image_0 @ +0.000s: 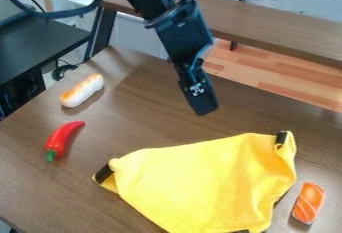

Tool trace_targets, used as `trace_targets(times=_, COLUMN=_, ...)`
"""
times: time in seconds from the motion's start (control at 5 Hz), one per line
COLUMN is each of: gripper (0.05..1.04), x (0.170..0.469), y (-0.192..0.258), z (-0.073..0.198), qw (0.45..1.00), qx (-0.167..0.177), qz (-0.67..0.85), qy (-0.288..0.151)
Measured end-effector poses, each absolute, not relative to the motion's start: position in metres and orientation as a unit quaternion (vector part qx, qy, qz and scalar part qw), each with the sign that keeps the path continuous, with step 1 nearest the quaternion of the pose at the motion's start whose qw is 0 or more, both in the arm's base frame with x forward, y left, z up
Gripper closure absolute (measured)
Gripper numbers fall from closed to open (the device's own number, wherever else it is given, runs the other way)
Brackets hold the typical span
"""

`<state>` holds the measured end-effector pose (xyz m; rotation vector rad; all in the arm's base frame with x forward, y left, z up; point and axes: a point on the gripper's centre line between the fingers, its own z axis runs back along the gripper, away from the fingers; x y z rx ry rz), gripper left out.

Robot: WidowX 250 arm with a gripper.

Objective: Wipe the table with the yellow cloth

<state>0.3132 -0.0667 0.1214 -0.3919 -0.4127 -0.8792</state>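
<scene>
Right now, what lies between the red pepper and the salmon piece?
The yellow cloth lies between the red pepper and the salmon piece, in the camera view.

Black arm aslant from the top edge; black gripper at its end, tip downward

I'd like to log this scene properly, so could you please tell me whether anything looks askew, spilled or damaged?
Only the yellow cloth looks untidy: it lies askew on the table, its outline uneven and its black-marked left and upper right corners bunched. I see no spill, and no damage to the red chili pepper.
</scene>
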Motion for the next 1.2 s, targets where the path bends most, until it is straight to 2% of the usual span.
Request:
trace_targets(times=0.2, gripper=0.083, x=0.313, y=-0.067, z=0.11, qw=0.869, qx=-0.191, qz=-0.417, qy=-0.186)
trace_targets(times=0.4, gripper=0.082, x=0.297, y=-0.079, z=0.061, qw=0.857, qx=-0.171, qz=-0.456, qy=-0.167)
trace_targets(times=0.6, gripper=0.083, x=0.298, y=-0.075, z=0.024, qw=0.855, qx=-0.162, qz=-0.47, qy=-0.147)
trace_targets(times=0.8, gripper=0.083, x=0.297, y=-0.07, z=0.004, qw=0.858, qx=-0.143, qz=-0.472, qy=-0.147)
trace_targets(times=1.2, gripper=0.083, x=0.301, y=-0.066, z=-0.017, qw=0.85, qx=-0.105, qz=-0.489, qy=-0.167)
